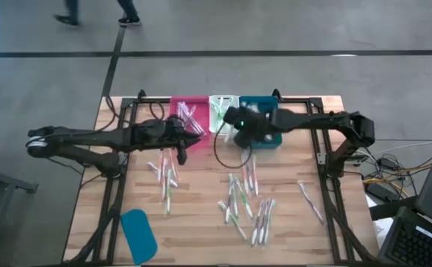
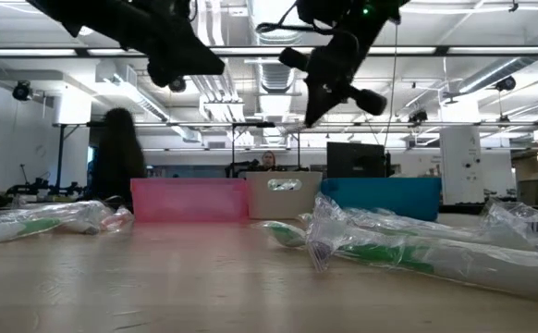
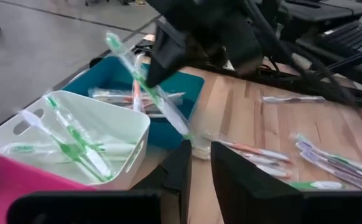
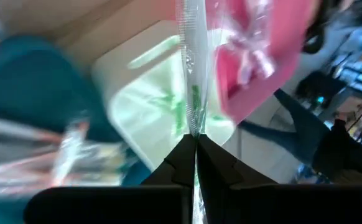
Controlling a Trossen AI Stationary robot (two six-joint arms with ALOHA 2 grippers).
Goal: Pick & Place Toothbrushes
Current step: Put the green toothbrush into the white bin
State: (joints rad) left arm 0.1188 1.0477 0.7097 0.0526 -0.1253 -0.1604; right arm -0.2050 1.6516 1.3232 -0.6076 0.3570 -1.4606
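Observation:
Three bins stand in a row at the table's far edge: pink [image 1: 188,117], white [image 1: 221,111] and teal [image 1: 268,132], each with wrapped toothbrushes lying inside. More toothbrushes [image 1: 246,204] lie loose on the wood. My right gripper [image 1: 238,126] hangs over the white and teal bins, shut on a green toothbrush [image 3: 128,59] in a clear wrapper. My left gripper [image 1: 190,139] is in the air beside the pink bin. Its fingers [image 3: 227,177] stand a narrow gap apart, and nothing shows between them. My right gripper pinches the wrapped green toothbrush about midway along its length [image 3: 148,82] between its two shut fingers, slanting down from above. The toothbrush is lifted clear and tilted over the white bin [image 3: 75,134], its brush head [image 3: 111,41] high and its other end [image 3: 182,127] low.
A flat teal lid [image 1: 138,231] lies at the table's near left corner. Loose toothbrushes lie in groups at left centre [image 1: 164,176], centre and right [image 1: 310,200]. Cables and equipment sit beyond the right edge. A person's feet [image 1: 97,18] show beyond the far edge.

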